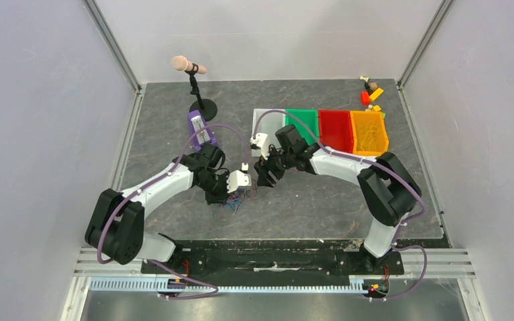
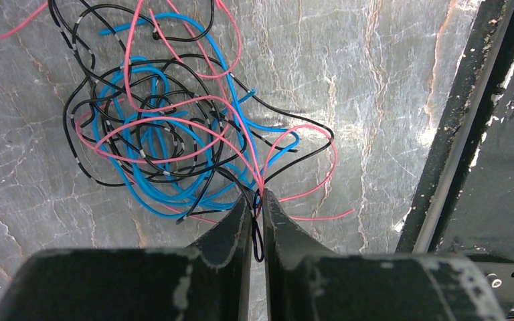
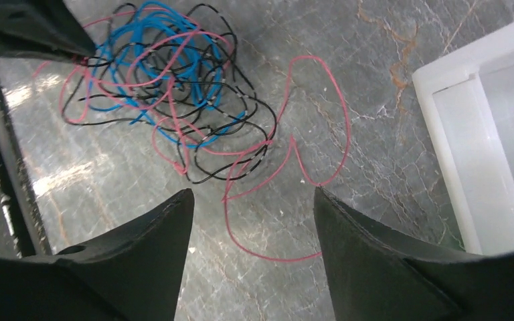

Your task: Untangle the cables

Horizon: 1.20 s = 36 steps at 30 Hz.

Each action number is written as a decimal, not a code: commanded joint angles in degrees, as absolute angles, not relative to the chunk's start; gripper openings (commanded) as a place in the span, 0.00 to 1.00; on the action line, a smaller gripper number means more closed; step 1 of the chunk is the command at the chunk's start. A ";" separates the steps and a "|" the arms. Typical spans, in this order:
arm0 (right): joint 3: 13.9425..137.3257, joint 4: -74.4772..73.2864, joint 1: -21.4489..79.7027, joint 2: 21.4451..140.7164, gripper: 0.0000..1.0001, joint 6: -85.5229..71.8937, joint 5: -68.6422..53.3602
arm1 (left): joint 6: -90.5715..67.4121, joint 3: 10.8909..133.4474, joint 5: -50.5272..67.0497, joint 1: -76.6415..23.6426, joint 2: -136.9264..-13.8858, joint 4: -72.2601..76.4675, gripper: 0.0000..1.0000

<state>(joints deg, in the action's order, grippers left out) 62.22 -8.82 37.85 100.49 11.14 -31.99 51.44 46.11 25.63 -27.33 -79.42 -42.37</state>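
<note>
Two strands, one red and one black, are pinched tight in my left gripper (image 2: 258,200) at the edge of the cables (image 2: 167,134). Gripping at the rim should let me draw them out, I reckon. My right gripper (image 3: 254,200) hangs spread wide over the clump's loose red loop, holding nothing. Beyond the clump are the white tray (image 3: 468,147), green bin (image 1: 301,124), red bin (image 1: 334,128) and yellow bin (image 1: 368,132). I can't make out their contents.

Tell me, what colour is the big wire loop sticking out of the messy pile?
Pinkish red. The wire loop shows best in the right wrist view.
</note>
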 commanded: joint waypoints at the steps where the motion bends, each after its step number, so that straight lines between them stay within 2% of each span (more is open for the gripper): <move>1: 64.39 -3.54 38.50 103.62 0.62 8.80 -24.23 | 54.88 46.02 25.76 -27.07 -77.56 -40.45 0.15; 3: 63.90 -3.60 38.43 104.33 0.45 8.96 -22.23 | 55.11 45.73 24.71 -27.07 -77.38 -40.26 0.15; 6: 62.45 -6.00 38.33 101.75 0.06 9.72 -21.44 | 55.88 45.06 23.53 -26.40 -76.70 -40.57 0.14; 7: 61.54 -6.81 38.10 99.80 0.00 9.98 -21.51 | 56.37 44.82 23.38 -25.97 -76.49 -40.80 0.13; 13: 57.39 -12.29 32.53 82.55 0.00 11.03 -22.33 | 60.69 42.36 21.51 -21.97 -75.54 -41.57 0.05; 19: 60.43 -19.36 21.03 71.80 0.00 14.14 -23.94 | 63.40 39.90 19.57 -19.22 -75.78 -40.05 0.02; 27: 74.07 -24.30 5.14 66.99 0.00 14.77 -28.47 | 65.08 38.70 18.12 -17.78 -76.47 -39.02 0.02; 36: 90.53 -20.09 -9.53 68.90 0.00 9.76 -32.83 | 67.08 36.67 17.75 -15.82 -76.84 -38.12 0.02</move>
<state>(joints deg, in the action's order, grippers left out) 85.34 -23.51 -6.72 69.19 12.56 -29.61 63.31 38.35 19.11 -16.49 -77.06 -39.42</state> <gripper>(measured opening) 0.006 0.034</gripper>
